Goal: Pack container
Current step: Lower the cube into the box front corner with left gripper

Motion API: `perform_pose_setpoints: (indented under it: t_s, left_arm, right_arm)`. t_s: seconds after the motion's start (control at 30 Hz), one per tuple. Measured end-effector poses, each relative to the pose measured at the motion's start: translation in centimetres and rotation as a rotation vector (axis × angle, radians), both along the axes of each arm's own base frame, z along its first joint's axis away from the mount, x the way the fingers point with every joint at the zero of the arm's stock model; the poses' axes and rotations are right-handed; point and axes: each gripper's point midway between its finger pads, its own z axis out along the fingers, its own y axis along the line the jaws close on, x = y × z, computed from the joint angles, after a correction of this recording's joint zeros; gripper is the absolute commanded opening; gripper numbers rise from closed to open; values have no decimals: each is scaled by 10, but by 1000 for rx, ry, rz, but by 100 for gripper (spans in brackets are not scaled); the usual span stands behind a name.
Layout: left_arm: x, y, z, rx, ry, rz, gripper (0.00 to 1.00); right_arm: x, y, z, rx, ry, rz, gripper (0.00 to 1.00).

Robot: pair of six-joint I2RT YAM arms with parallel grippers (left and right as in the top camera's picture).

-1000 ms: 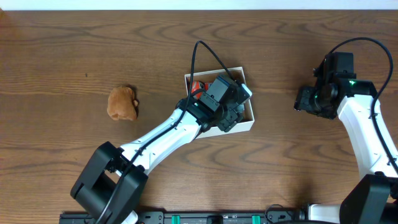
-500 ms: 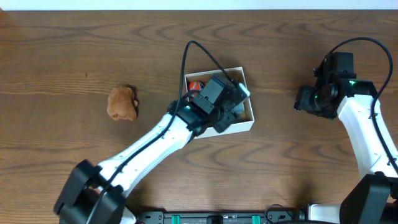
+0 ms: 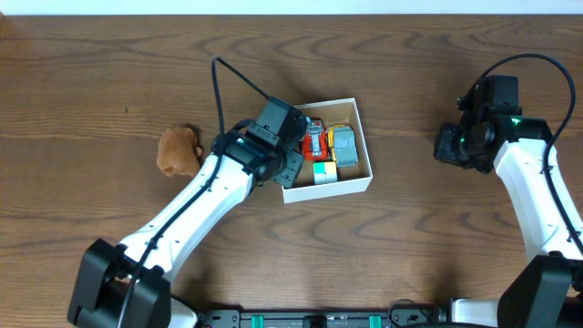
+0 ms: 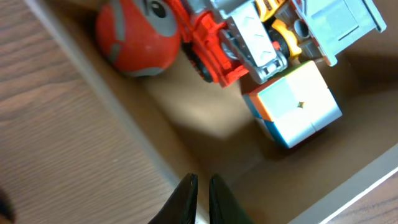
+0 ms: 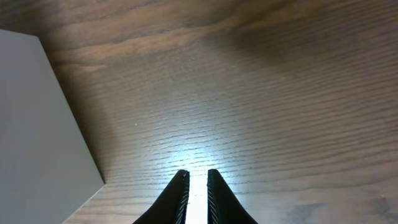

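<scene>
The overhead view is evenly lit and sharp. Glare is seen on the dark brown wooden table (image 5: 280,93) in the right wrist view; the left wrist close-up is slightly blurred.

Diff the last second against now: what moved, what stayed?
Left gripper withdrew from the container toward the left, uncovering the toys inside; its jaws are shut, empty. Right gripper is shut too, arm in the same spot. Container and brown plush did not move.
</scene>
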Motion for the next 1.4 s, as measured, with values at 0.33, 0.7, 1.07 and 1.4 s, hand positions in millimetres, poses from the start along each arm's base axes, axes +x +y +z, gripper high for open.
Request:
perform_pose_setpoints:
  t_s: [0.33, 0.7, 1.07, 1.4]
  left_arm:
    - [-1, -8, -14, -4, 34, -3, 7]
    - [-11, -43, -9, -48, -2, -90, 6]
    - [-11, -45, -46, -1, 69, -91, 6]
    - [-3, -51, -56, -16, 57, -90, 6]
  right_arm:
    - [1, 18, -18, 20, 48, 50, 11]
    - [5, 35, -62, 45, 146, 91, 3]
    - [4, 73, -68, 60, 150, 197, 2]
    - [9, 105, -60, 192, 91, 324, 3]
